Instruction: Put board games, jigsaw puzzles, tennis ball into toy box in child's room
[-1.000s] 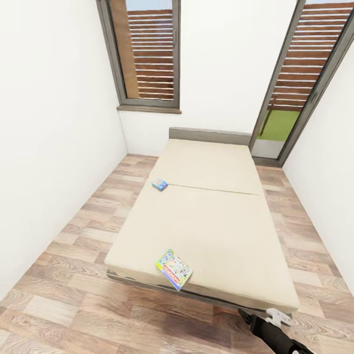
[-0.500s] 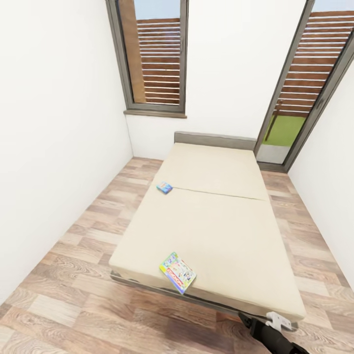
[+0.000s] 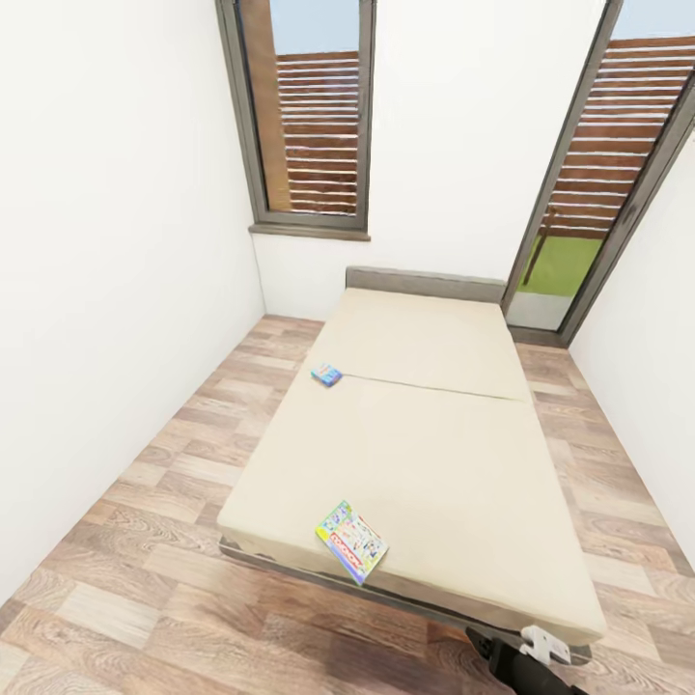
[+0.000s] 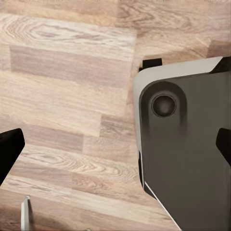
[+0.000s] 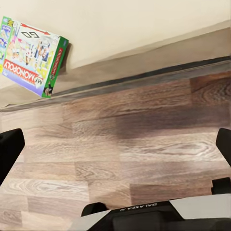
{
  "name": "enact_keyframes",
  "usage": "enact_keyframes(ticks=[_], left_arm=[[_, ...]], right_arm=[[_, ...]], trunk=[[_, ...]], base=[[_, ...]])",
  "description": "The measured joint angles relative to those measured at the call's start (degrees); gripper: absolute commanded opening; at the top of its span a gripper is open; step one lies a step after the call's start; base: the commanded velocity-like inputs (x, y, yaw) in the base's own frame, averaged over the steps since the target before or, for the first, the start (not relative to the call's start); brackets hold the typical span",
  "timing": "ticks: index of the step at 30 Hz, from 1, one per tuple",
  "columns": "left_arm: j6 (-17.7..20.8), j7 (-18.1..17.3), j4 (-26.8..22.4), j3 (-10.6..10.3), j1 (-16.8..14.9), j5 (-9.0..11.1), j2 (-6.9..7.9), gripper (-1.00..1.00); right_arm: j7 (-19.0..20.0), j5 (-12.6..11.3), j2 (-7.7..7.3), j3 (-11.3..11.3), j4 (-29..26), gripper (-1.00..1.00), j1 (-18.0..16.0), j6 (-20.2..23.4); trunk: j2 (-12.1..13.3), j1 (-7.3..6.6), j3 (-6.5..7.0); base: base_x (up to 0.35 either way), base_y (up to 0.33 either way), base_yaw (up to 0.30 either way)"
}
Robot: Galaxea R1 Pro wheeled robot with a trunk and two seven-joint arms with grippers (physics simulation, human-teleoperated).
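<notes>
Two board games lie on the bed [image 3: 425, 454] in my head view. The pale green box [image 3: 352, 540] sits at the near edge of the beige mattress, one corner poking out over the dark frame. The small blue box [image 3: 326, 375] rests far up the bed on its left side, right by the seam across the mattress, well apart from the first. The bed runs away from me to a grey headboard under a white wall, with a tall window [image 3: 309, 116] on the left and a glass door [image 3: 603, 174] on the right, slatted fencing behind both. Wood-plank floor [image 3: 135, 541] lies on both sides. My right arm [image 3: 516, 656] pokes in at the bottom edge, dark with a white bracket, just below the foot of the bed.

On the left wrist view, I see the left gripper [image 4: 115, 147] pointing down at the planks, beside a dark grey rounded part of my own base [image 4: 192, 154]. Its black fingers [image 4: 7, 149] sit at opposite edges, spread wide with nothing between.

On the right wrist view, the right gripper [image 5: 115, 149] hangs over the floor with its fingers [image 5: 8, 149] wide apart and holding nothing. Beyond it the pale green box [image 5: 31, 55] overhangs the mattress edge, its lid reading MONOPOLY.
</notes>
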Motion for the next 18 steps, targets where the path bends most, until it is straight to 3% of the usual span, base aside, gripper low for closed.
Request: enact_keyframes(ticks=[18], left_arm=[[0.3, -0.1, 0.0, 0.0, 0.4, 0.1, 0.06, 1.00]], right_arm=[[-0.4, -0.3, -0.19, -0.2, 3.0, 1.00, 0.0, 0.0]], trunk=[[0.0, 0.00, 1.71]], base=[[0.000, 0.000, 0.001]])
